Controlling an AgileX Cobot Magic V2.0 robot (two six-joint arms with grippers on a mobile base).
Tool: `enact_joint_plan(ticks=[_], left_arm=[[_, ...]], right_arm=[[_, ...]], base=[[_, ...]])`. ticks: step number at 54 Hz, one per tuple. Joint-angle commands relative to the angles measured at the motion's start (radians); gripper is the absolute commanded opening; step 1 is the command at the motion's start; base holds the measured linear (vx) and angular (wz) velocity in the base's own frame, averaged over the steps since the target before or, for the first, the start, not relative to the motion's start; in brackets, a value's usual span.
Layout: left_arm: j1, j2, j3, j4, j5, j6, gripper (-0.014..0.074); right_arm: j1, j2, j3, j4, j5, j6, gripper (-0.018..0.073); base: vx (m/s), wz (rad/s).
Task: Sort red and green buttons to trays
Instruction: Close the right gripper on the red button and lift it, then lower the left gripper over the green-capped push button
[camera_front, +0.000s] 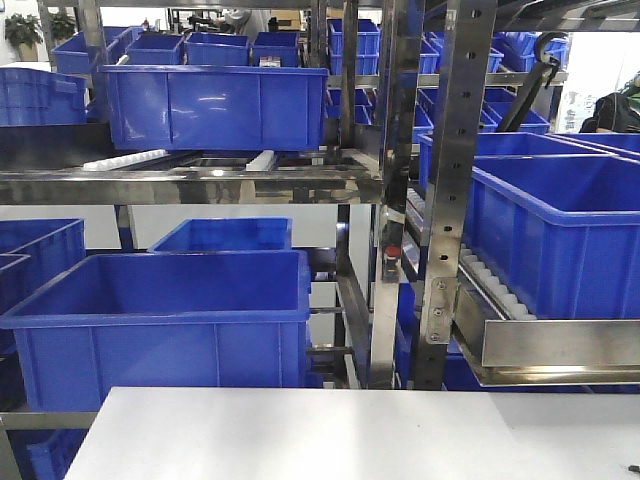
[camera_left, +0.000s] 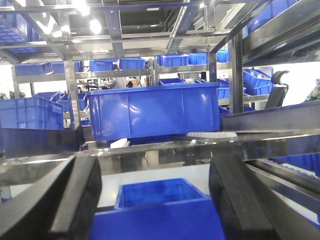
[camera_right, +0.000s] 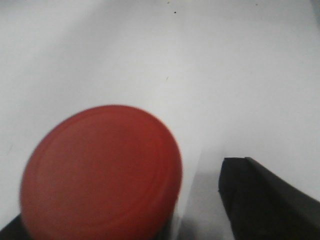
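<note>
The red button sits on the white table, seen from close above by the right wrist camera, its round domed cap blurred and filling the lower left of that view. The right gripper hangs over it. One black finger shows to the right of the cap, and a strip of shadowed table lies between the two, so the jaws are released and not gripping the button. A dark sliver at the bottom left corner is too small to identify. The left gripper is held up away from the table, its two black fingers spread wide with nothing between them. It faces a blue crate on the steel rack. In the front view, more blue crates stand on the rack's shelves behind the table's far edge.
</note>
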Motion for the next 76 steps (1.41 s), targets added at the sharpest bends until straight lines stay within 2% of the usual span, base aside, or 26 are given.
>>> enact_joint_plan(ticks=[1,8,19,29,35,41,46,52,63,67,71,76], left_arm=[[-0.003,-0.01,-0.037,-0.01,-0.061,-0.001,0.0578],[-0.003,-0.01,-0.037,-0.01,-0.037,-0.001,0.0578],[-0.003,-0.01,-0.037,-0.01,-0.006,-0.001,0.0578],[-0.003,-0.01,-0.037,-0.01,0.065,-0.001,0.0578],[-0.003,-0.01,-0.037,-0.01,0.147,-0.001,0.0578],[-0.003,-0.01,-0.037,-0.01,0.252,-0.001,0.0578],[-0.003,-0.01,-0.032,-0.01,0.331,-0.001,0.0578],[-0.003,-0.01,0.005,-0.009,0.355,-0.001,0.0578],[-0.029,-0.01,0.192,-0.015,0.331,-0.005,0.0578],[-0.054,-0.01,0.291,-0.051,0.277,-0.029,0.0578],[-0.085,-0.009,0.409,-0.102,0.173,-0.093,0.0578],[-0.122,0.02,0.519,-0.103,-0.053,-0.18,0.0578]], right_arm=[[-0.003,-0.029,-0.011,-0.013,-0.203,0.013,0.0349],[-0.003,-0.033,0.001,-0.017,-0.203,0.01,-0.002],[-0.003,-0.107,0.017,-0.036,-0.2,0.006,-0.0011],[-0.003,-0.313,0.017,-0.031,-0.095,0.027,-0.001],[-0.003,-0.486,0.017,-0.025,0.043,0.096,-0.001],[-0.003,-0.691,0.014,-0.048,0.24,0.156,-0.001],[-0.003,-0.885,0.014,-0.105,0.408,0.21,-0.001],[-0.003,-1.066,0.014,-0.193,0.579,0.284,-0.0009],[-0.003,-1.31,0.014,-0.332,0.756,0.409,-0.0009],[-0.003,-1.344,0.014,-0.35,0.784,0.418,-0.0009],[-0.003,-1.359,0.014,-0.351,0.802,0.418,-0.0009],[-0.003,-1.359,0.014,-0.35,0.802,0.418,-0.0009]], base=[[0.0,0.0],[0.0,0.0],[0.0,0.0],[0.0,0.0],[0.0,0.0],[0.0,0.0],[0.0,0.0],[0.0,0.0],[0.0,0.0],[0.0,0.0],[0.0,0.0],[0.0,0.0]])
